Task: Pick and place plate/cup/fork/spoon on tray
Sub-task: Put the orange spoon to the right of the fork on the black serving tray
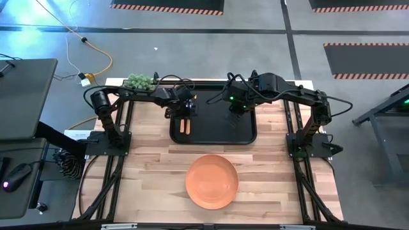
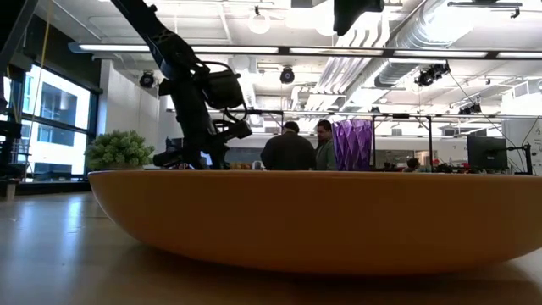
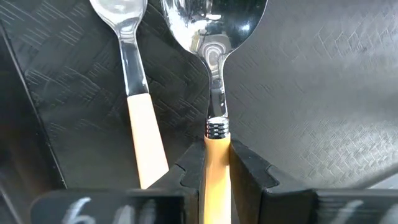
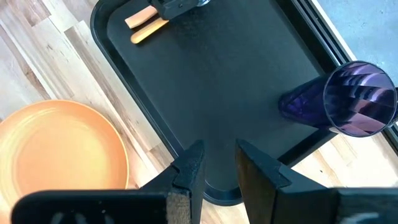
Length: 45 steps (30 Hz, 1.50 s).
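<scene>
The orange plate (image 1: 211, 181) lies on bare wood by the bench's (image 1: 147, 185) near edge. Beyond it, the black tray (image 1: 214, 133) sits at the far edge. The left gripper (image 3: 217, 171) clamps the spoon (image 3: 214, 37) beside the fork (image 3: 127, 37) near the tray's left rim. The right gripper (image 4: 219, 165) hovers empty, fingers parted, by the purple cup (image 4: 354, 99) at the tray's right side. People stand in the room behind.

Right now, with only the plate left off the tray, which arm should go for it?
Right, probably. The right gripper is open and empty above the tray's right side, with the plate nearer the front. The left gripper is shut on the spoon.
</scene>
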Available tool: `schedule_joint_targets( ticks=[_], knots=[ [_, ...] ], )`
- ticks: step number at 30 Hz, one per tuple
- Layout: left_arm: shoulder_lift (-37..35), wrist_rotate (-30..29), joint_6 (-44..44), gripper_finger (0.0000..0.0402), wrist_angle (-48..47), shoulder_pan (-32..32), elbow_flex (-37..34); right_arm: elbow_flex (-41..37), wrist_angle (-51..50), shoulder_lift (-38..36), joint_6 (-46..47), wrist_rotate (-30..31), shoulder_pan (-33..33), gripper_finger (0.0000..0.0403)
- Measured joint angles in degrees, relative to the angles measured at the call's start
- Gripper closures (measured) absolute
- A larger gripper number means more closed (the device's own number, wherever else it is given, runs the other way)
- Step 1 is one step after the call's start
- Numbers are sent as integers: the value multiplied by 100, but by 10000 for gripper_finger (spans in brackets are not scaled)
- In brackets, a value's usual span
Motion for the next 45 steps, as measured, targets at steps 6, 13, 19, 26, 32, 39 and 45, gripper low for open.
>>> schedule_joint_targets(
  ticks=[6, 13, 19, 26, 32, 39, 45],
  knots=[
    [0, -21, 44, 361, -1, 82, 0, 0, -2, 0, 1, 0, 0, 323],
    [0, -21, 50, 361, 3, 110, 0, 0, 1, 0, 1, 0, 0, 323],
    [0, -43, 196, 361, 38, 110, 0, 0, 39, 0, 66, 0, 0, 323],
    [0, -111, 208, 353, 36, 110, -2, 0, 42, 0, 105, -1, 0, 323],
    [0, -126, 254, 328, 36, 110, -2, 0, 42, 0, 105, -2, 0, 323],
    [0, -124, 256, 326, 36, 105, -2, 0, 42, 0, 105, -2, 0, 323],
    [0, -120, 256, 326, 6, 95, -2, 0, 42, 0, 105, -2, 0, 323]
  ],
)
